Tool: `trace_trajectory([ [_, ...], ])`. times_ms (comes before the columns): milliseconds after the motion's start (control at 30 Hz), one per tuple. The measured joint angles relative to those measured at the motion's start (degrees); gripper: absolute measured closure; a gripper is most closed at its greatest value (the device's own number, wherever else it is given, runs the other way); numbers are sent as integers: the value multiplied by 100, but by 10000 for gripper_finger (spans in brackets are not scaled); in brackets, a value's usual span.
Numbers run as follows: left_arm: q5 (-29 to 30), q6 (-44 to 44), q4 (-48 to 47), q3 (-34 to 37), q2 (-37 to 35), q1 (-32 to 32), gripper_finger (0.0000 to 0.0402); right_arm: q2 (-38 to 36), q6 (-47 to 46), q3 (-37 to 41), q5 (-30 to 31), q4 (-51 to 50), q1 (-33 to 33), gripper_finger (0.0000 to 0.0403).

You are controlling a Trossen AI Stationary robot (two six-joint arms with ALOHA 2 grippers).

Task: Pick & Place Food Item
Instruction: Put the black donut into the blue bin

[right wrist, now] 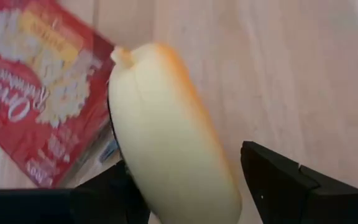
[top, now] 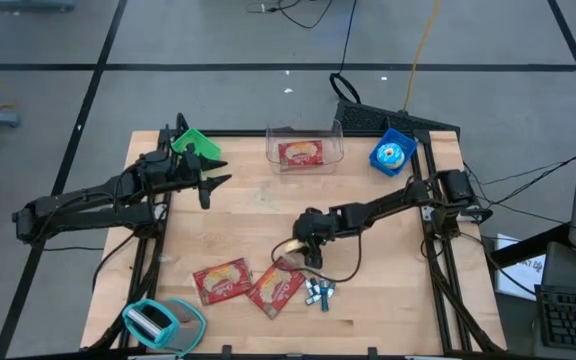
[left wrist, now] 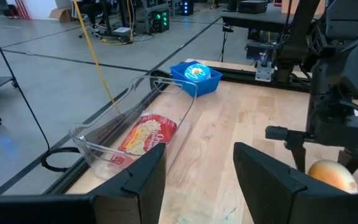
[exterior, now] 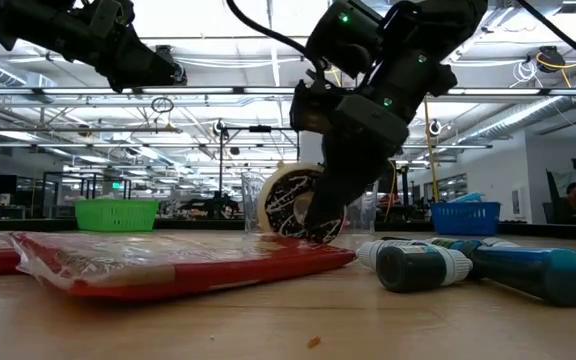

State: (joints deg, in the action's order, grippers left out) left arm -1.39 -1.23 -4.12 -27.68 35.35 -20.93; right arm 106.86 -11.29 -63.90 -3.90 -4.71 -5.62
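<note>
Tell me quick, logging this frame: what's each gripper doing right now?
Left gripper: open, empty, raised near the green basket.
Right gripper: part open around the yellow onion-like food item, above the red packets.

Overhead looks straight down, the low camera level across the table (top: 238, 240); both share the popcorn packet (exterior: 168, 262).

A pale yellow, orange-tinged round food item (right wrist: 166, 130) fills the frame's centre; a red popcorn packet (top: 221, 280) printed with white kernels lies upper left.
</note>
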Motion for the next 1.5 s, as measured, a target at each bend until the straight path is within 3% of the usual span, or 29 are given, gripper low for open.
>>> trace_trajectory([
  [433, 0, 0, 0, 0, 0, 2, 215, -31, 74, 2, 30, -20, -14, 189],
  [900, 0, 0, 0, 0, 0, 0, 215, -46, 321, 0, -391, 14, -14, 189],
  [1500, 1, 0, 1, 0, -1, 1, 215, -553, 662, -7, -396, 10, -129, 189],
])
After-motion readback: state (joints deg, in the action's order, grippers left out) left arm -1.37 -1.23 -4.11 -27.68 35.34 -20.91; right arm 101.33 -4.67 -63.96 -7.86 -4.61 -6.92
